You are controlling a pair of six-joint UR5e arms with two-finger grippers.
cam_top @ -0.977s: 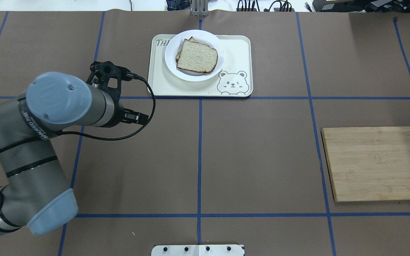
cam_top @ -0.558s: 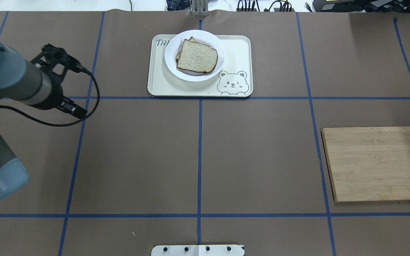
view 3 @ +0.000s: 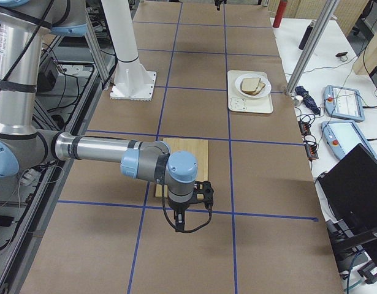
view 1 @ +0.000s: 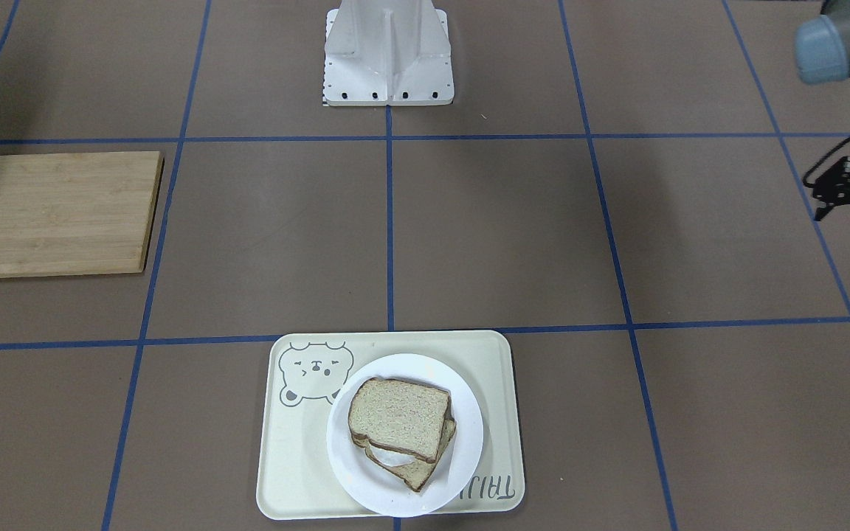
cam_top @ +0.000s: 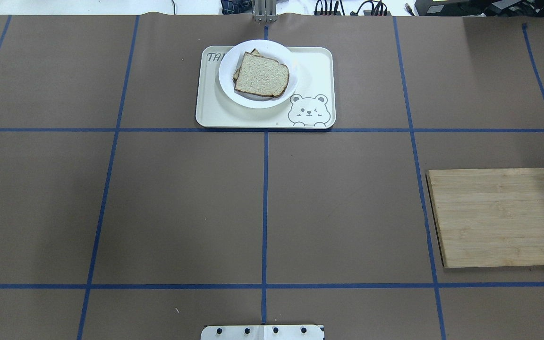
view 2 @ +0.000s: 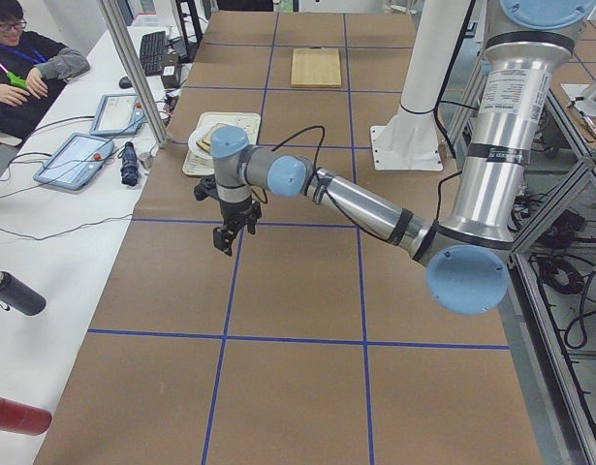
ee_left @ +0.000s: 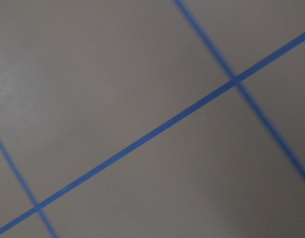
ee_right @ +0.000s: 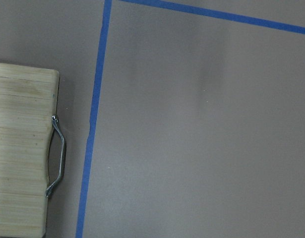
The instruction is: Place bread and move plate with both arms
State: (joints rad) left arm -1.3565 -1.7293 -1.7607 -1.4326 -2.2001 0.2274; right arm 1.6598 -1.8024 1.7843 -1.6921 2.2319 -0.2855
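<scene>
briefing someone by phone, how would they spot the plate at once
On the brown table with blue tape lines, find the cream rectangular tray with a bear drawing, at the side farthest from the robot. The plate sits on that tray with bread slices stacked on it. It is the only round, glossy white thing there.

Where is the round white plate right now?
In the overhead view the round white plate sits far-centre on the brown table, on the left half of the cream bear tray.
</scene>
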